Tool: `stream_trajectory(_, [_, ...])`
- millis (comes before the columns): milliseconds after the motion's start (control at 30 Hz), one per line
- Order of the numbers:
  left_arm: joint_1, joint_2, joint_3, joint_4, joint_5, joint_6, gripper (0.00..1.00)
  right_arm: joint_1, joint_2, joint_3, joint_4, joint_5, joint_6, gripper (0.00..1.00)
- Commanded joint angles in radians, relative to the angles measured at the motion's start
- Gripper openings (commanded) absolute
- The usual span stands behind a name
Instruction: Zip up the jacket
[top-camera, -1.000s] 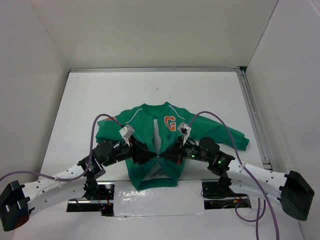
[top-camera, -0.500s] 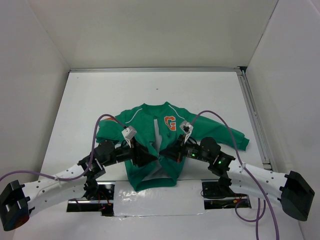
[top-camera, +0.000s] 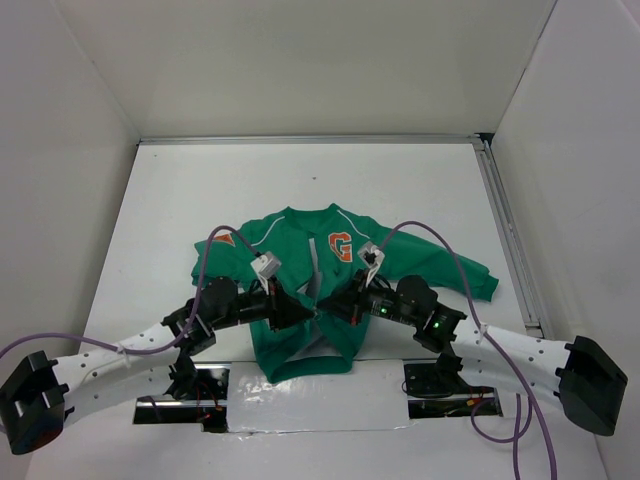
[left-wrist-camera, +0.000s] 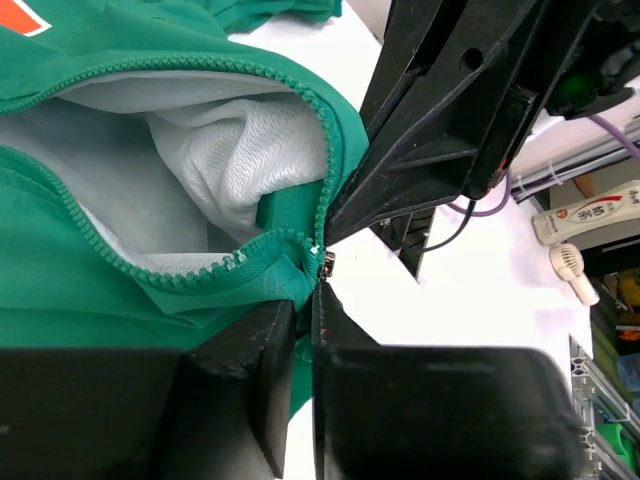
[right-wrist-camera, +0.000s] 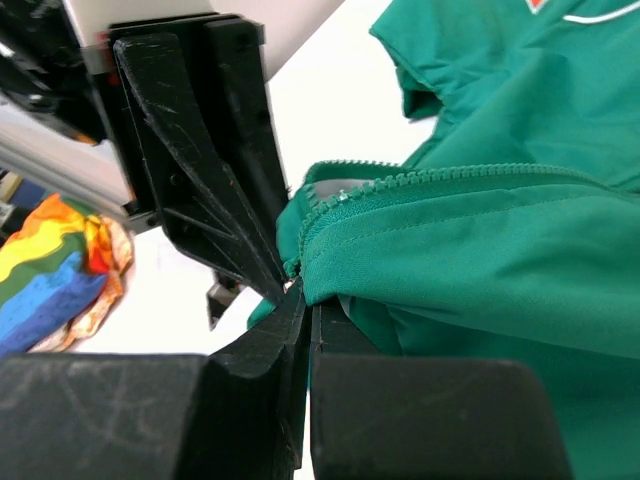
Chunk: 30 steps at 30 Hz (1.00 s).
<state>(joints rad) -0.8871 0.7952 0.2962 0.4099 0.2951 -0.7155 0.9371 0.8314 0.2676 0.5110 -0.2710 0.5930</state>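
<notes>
The green jacket lies spread in the middle of the table, collar far, orange "G" on its chest. Its front is open, with grey lining showing between the two rows of zipper teeth. My left gripper and right gripper meet tip to tip at the lower end of the zip. In the left wrist view the left gripper is shut on green fabric just below a small metal slider. In the right wrist view the right gripper is shut on the jacket's front edge.
White walls enclose the table on three sides. A metal rail runs along the right edge. Dark cut-outs sit at the near edge by the arm bases. A coloured cloth and a bottle lie off the table.
The left gripper has closed at the zip's lower end. The grey gap down the jacket's front has narrowed slightly.
</notes>
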Motion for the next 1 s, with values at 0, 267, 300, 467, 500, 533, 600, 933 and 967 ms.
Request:
stream_trajectory(0, [-0.004, 0.021, 0.069, 0.030, 0.016, -0.015, 0.18, 0.020, 0.009, 0.019, 0.090, 0.049, 0.017, 0.00])
stream_trajectory(267, [-0.004, 0.025, 0.073, 0.023, 0.035, -0.002, 0.00, 0.026, 0.009, 0.019, 0.090, 0.165, 0.053, 0.00])
stream_trajectory(300, [-0.004, 0.027, 0.072, 0.023, 0.050, -0.004, 0.00, 0.028, 0.008, 0.027, 0.089, 0.186, 0.059, 0.00])
stream_trajectory(467, [-0.004, 0.074, 0.067, -0.017, 0.072, -0.028, 0.00, 0.028, 0.026, 0.073, 0.050, 0.256, 0.070, 0.00])
stream_trajectory(500, [-0.004, 0.082, 0.066, -0.041, 0.065, -0.030, 0.00, 0.026, 0.025, 0.081, 0.050, 0.260, 0.073, 0.00])
stream_trajectory(533, [-0.004, 0.094, 0.063, -0.057, 0.053, -0.044, 0.00, 0.025, 0.023, 0.085, 0.041, 0.260, 0.074, 0.00])
stream_trajectory(600, [-0.004, 0.102, 0.054, -0.074, 0.044, -0.055, 0.00, 0.025, 0.006, 0.094, 0.028, 0.268, 0.077, 0.00])
stream_trajectory(933, [-0.067, 0.141, 0.029, -0.060, 0.104, -0.042, 0.00, -0.044, 0.000, 0.133, -0.042, 0.268, 0.105, 0.00])
stream_trajectory(967, [-0.076, 0.138, 0.034, -0.068, 0.087, -0.038, 0.00, -0.050, 0.014, 0.139, -0.042, 0.268, 0.111, 0.00])
